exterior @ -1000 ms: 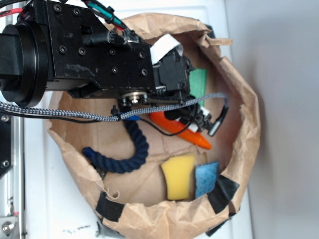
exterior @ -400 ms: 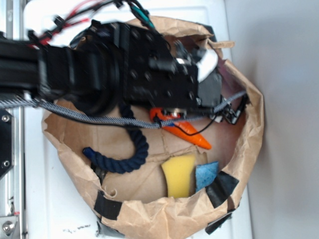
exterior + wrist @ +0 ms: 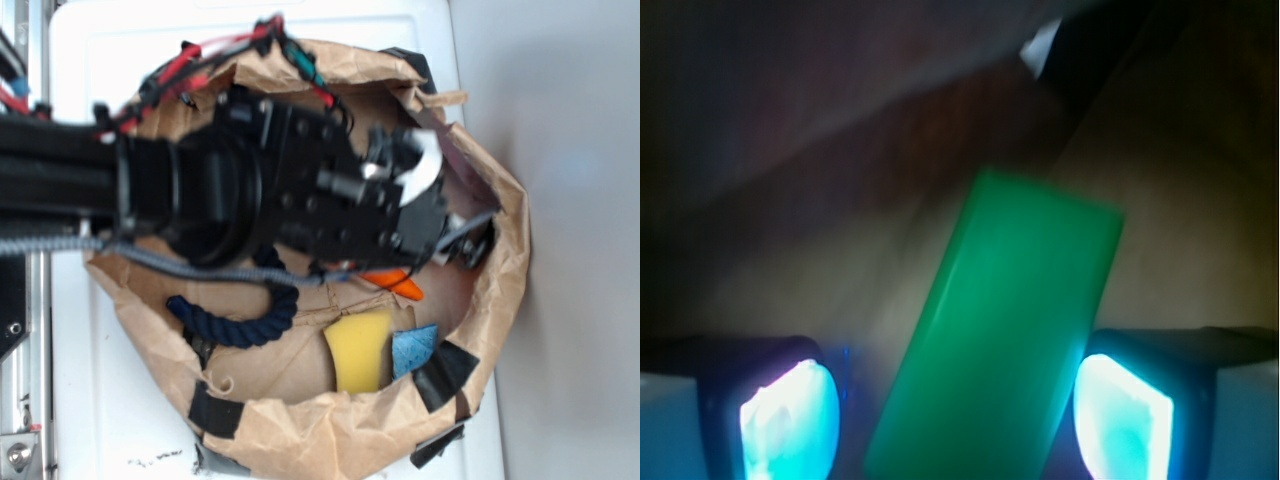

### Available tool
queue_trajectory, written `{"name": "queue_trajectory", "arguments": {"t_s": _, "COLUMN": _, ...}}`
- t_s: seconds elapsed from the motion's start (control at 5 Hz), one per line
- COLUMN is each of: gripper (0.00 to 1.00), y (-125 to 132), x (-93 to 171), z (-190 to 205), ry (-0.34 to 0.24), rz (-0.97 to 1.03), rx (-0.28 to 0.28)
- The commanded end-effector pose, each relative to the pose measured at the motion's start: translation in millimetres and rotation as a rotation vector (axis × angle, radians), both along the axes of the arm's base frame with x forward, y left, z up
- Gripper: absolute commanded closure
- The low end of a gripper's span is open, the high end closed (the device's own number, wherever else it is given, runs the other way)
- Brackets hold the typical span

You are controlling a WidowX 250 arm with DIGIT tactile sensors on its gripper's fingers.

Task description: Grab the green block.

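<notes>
In the wrist view the end effector is spread, its two glowing pads either side of the green block, which lies tilted between them on brown paper; contact cannot be told. From outside, the arm hides the block inside the paper bag. No writing is legible.

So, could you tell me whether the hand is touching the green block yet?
Cannot tell. In the wrist view the green block lies between the open hand's fingers; a gap shows on the left, but the right edge is too blurred to judge.
</notes>
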State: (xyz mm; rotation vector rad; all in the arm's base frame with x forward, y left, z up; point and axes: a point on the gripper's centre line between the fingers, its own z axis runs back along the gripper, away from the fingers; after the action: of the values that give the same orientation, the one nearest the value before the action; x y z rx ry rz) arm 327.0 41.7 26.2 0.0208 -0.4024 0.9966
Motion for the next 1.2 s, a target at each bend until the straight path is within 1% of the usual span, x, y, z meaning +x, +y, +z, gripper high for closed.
{"name": "queue_trajectory", "arguments": {"t_s": 0.0, "gripper": 1.0, "y": -15.0, "x": -2.5, "z": -3.7, "ry": 0.002, "rz": -0.054, "rx": 0.027}}
{"name": "queue_trajectory", "arguments": {"t_s": 0.2, "gripper": 1.0, "y": -14.3, "x": -6.9, "z": -2.1, "ry": -0.058, "rz": -0.033, "rx": 0.083}}
{"name": "queue_trajectory", "arguments": {"t_s": 0.4, "gripper": 0.88, "y": -14.6, "x": -10.9, "z": -1.4, "ry": -0.076, "rz": -0.041, "rx": 0.107}}
{"name": "queue_trajectory", "arguments": {"t_s": 0.6, "gripper": 0.81, "y": -17.0, "x": -15.5, "z": -1.0, "ry": -0.099, "rz": -0.045, "rx": 0.143}}
{"name": "queue_trajectory", "arguments": {"t_s": 0.8, "gripper": 0.85, "y": -15.5, "x": -21.5, "z": 15.7, "ry": -0.072, "rz": -0.077, "rx": 0.111}}
{"name": "queue_trajectory", "arguments": {"t_s": 1.0, "gripper": 1.0, "y": -10.7, "x": -33.6, "z": 49.3, "ry": -0.012, "rz": -0.145, "rx": 0.042}}
